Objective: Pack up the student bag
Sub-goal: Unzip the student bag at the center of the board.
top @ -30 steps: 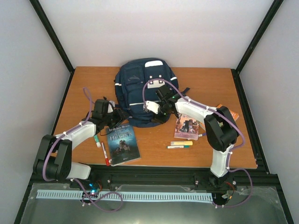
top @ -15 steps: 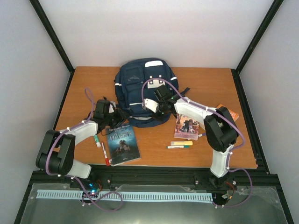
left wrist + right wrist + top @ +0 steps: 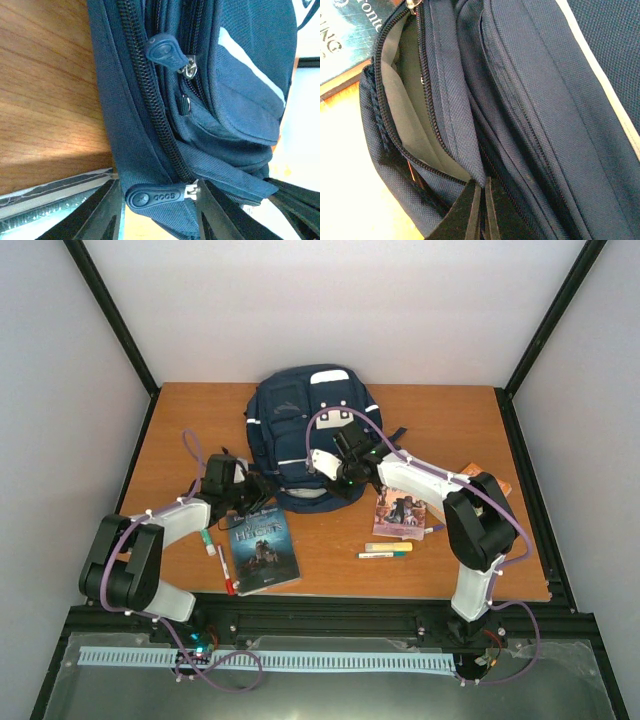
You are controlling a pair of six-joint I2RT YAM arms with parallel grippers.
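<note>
Low against the student bag [image 3: 305,415], right gripper [image 3: 481,192] is pinching its flap [image 3: 462,145]; left gripper [image 3: 159,196], half-open, is straddling a zipper pull [image 3: 150,197].

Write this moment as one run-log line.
left hand open around zipper pull | right hand shut on student bag | pocket partly unzipped

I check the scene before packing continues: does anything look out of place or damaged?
Nothing looks damaged or spilled. The navy blue fabric backpack lies flat on the wooden table with one pocket zipper open, showing grey lining. That fits packing.
</note>
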